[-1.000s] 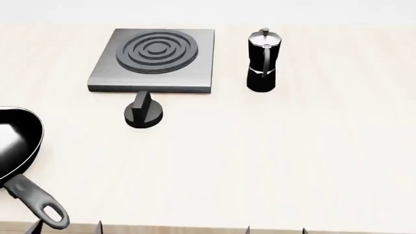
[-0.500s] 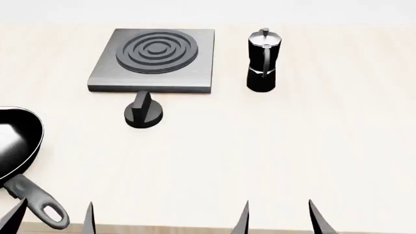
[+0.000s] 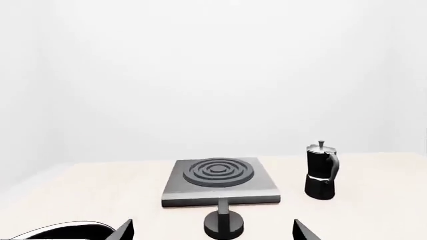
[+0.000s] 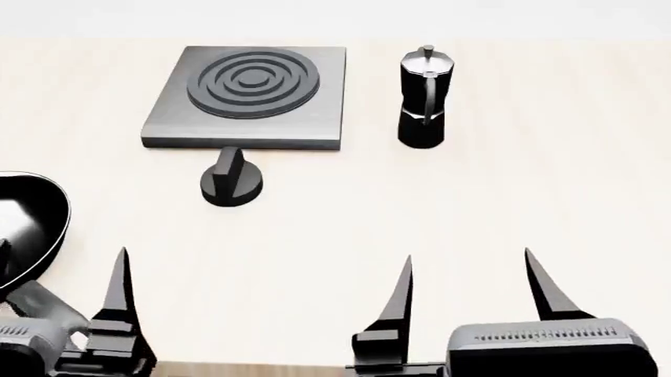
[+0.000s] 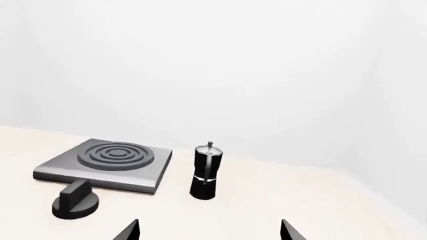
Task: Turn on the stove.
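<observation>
The stove (image 4: 250,94) is a flat grey slab with dark rings at the table's far side, also seen in the left wrist view (image 3: 220,181) and the right wrist view (image 5: 107,162). Its round black finned knob (image 4: 232,182) stands just in front of it. My left gripper (image 4: 63,279) is open near the table's front edge, over the frying pan's handle; in its wrist view the knob (image 3: 223,226) lies ahead, in line between the spread fingers of the left gripper (image 3: 212,231). My right gripper (image 4: 469,267) is open and empty, with the knob (image 5: 75,200) off to its left.
A black moka pot (image 4: 423,98) stands upright to the right of the stove. A black frying pan (image 4: 27,228) lies at the left edge, its handle pointing toward the front edge under my left gripper. The table is plain white (image 4: 419,204).
Both grippers have come up from the bottom edge and moved forward over the table's front. Stove, knob, pot and pan have not moved.
</observation>
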Motion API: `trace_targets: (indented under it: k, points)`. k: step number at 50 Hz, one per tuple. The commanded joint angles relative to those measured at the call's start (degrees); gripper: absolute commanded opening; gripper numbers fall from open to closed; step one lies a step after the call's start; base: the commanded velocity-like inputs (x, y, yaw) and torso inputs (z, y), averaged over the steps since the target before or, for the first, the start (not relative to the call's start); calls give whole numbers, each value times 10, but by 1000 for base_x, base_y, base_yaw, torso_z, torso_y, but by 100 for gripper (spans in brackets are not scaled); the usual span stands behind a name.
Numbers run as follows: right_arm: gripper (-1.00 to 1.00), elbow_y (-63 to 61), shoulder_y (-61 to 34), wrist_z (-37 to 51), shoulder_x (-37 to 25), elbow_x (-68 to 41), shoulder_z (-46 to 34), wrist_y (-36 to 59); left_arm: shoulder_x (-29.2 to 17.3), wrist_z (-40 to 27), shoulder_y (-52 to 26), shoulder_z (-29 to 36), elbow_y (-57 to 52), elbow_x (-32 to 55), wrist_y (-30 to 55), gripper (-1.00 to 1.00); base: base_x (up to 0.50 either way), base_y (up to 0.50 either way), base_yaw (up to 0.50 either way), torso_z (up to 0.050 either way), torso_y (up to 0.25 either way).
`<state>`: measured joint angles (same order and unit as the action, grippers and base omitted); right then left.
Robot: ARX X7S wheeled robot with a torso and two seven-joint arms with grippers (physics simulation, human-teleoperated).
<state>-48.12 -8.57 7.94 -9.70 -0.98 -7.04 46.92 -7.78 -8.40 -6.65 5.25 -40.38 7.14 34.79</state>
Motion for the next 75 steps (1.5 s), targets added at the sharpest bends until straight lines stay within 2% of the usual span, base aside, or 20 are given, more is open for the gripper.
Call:
trace_targets:
  k: [1,39,75]
  points:
    - [100,-78,-66,0,-10,0,-9,107,0,-9,-68,-19,-74,34,96,100,0,0,0,0,0]
    - [100,-60,-75,14,-28,3,-32,91,-10,-30,-74,-21,-75,52,72,100,0,0,0,0,0]
    - [100,-52,-74,19,-31,-9,-31,81,-25,-48,-76,-10,-66,60,64,100,0,125,0,0,0]
